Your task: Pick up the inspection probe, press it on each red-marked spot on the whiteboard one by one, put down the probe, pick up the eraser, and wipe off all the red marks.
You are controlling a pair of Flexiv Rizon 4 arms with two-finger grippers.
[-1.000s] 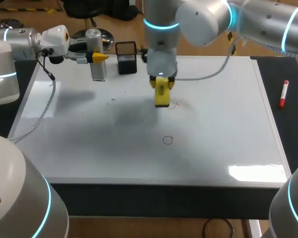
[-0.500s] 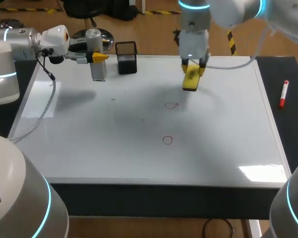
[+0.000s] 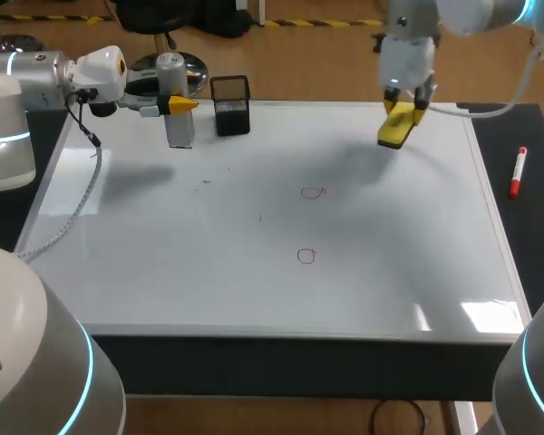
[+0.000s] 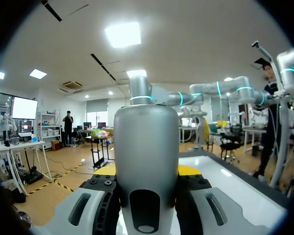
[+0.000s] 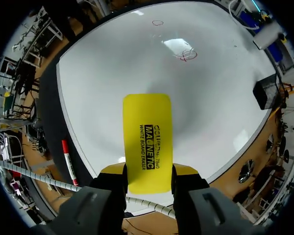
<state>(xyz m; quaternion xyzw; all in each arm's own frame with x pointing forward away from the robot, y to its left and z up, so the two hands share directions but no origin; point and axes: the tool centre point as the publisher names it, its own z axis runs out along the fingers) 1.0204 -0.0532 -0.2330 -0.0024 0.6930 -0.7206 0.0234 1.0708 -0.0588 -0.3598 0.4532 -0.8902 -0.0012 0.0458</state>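
The right gripper [image 3: 406, 104], clamped on the yellow eraser [image 3: 396, 127], hangs over the whiteboard's [image 3: 163, 263] far right, apparently poised for wiping. The farther red mark [image 3: 315, 192] and nearer red mark [image 3: 306, 256] sit mid-board, nothing blocking them. The left gripper [image 3: 179, 104] clasps the probe [image 3: 176, 127] beside a black pen holder [image 3: 231, 107].

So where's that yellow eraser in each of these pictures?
Head view: eraser in the right gripper, over the whiteboard's far right part.
Left wrist view: not surely visible; the probe fills it.
Right wrist view: eraser between that gripper's fingers.
Shared landmark: the red marker beside the whiteboard.
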